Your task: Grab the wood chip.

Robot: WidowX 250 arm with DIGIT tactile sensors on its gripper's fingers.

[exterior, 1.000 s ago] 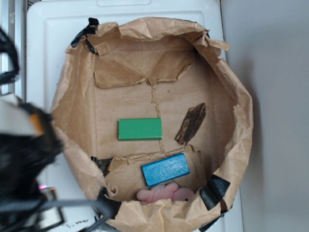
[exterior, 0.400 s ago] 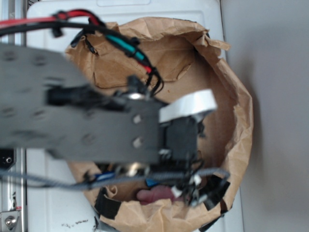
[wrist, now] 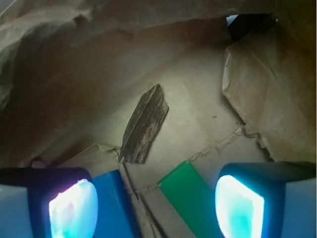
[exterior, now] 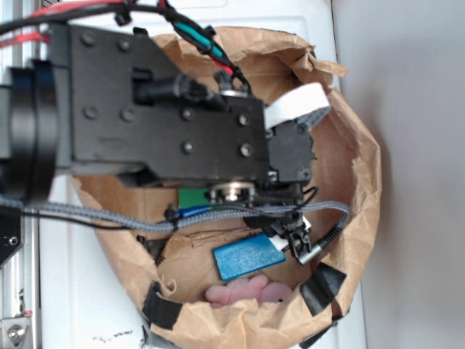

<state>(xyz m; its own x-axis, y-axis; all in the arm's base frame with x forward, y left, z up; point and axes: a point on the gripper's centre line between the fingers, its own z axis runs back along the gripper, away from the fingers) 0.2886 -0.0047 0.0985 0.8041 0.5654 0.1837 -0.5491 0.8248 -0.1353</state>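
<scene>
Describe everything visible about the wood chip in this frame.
The wood chip is a small, flat, dark-brown sliver of rough, streaky wood, elongated with slanted ends. It lies flat on the brown paper bag's floor, running diagonally in the wrist view, beyond the open gripper, whose fingers do not touch it. Its lower end sits at a paper fold, near the blue block. The arm hides it in the exterior view.

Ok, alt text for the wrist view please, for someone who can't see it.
A dark wood chip lies untouched on the brown paper bag floor, ahead of the open gripper. Corners of a blue block and a green block show between its fingers.
</scene>
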